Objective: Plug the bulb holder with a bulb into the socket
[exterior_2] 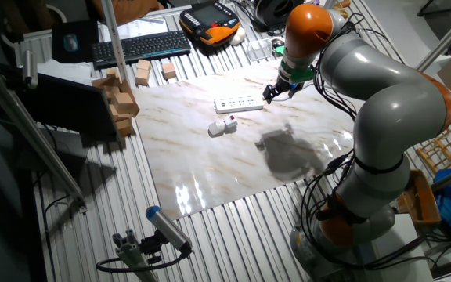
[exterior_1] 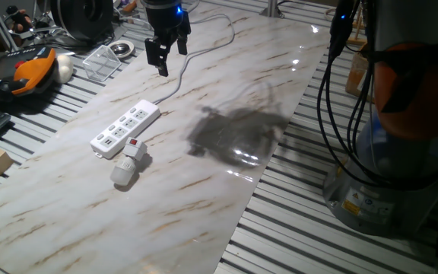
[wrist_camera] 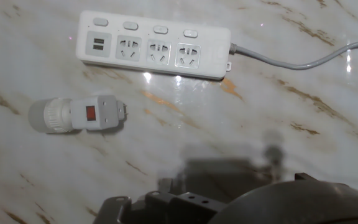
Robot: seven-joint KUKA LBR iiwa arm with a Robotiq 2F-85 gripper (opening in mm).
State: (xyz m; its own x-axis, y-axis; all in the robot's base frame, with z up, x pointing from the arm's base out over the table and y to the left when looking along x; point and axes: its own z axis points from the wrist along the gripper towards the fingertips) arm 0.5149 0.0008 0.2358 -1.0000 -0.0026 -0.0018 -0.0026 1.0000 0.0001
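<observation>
Closest to me on the marble table (exterior_1: 204, 190), the bulb (exterior_1: 122, 174) and its bulb holder (exterior_1: 134, 150) lie on their side, red switch up, just beside the near end of the socket (exterior_1: 126, 128) but not plugged in. Farther back, the gripper (exterior_1: 166, 50) hangs high above the strip's cord (exterior_1: 175, 82), jaws parted and empty. Nothing looks grasped yet, so this seems the approach; next it must descend over the holder, close on it, and turn its prongs toward an outlet.
</observation>
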